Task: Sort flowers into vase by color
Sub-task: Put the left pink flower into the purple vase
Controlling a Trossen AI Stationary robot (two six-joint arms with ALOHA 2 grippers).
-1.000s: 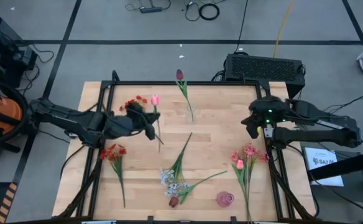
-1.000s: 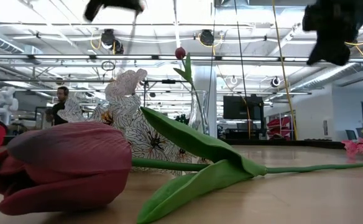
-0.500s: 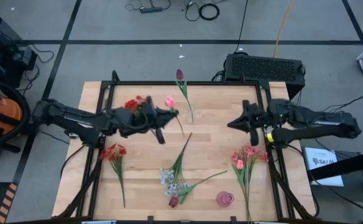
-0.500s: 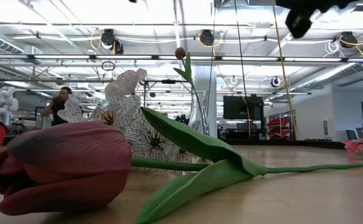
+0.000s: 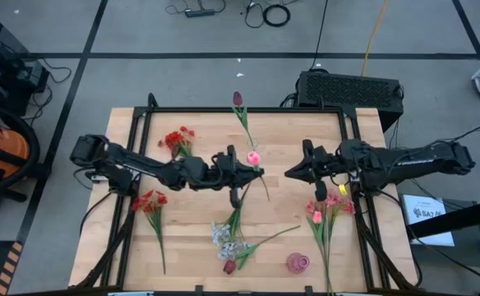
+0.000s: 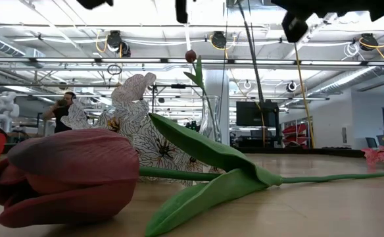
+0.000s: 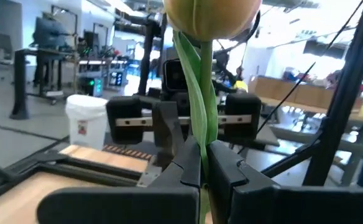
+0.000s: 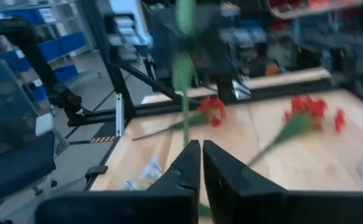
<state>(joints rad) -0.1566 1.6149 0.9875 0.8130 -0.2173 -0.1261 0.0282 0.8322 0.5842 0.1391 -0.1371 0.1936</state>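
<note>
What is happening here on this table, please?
Two robot arms are sorting artificial flowers. The left claw is shut on the stem of a pink tulip, holding it up above the middle of the wooden table. The right claw faces it from close by. One dark maroon tulip already stands in the glass vase. Red clusters, pink blossoms and a white-grey spray lie on the table.

Pink tulip bud (image 5: 254, 157), green stem (image 7: 197, 112)

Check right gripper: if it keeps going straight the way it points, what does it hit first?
Most likely the pink tulip held up by the left gripper. The right gripper points across the table at it, with only bare gap between; relative height is unclear.
</note>
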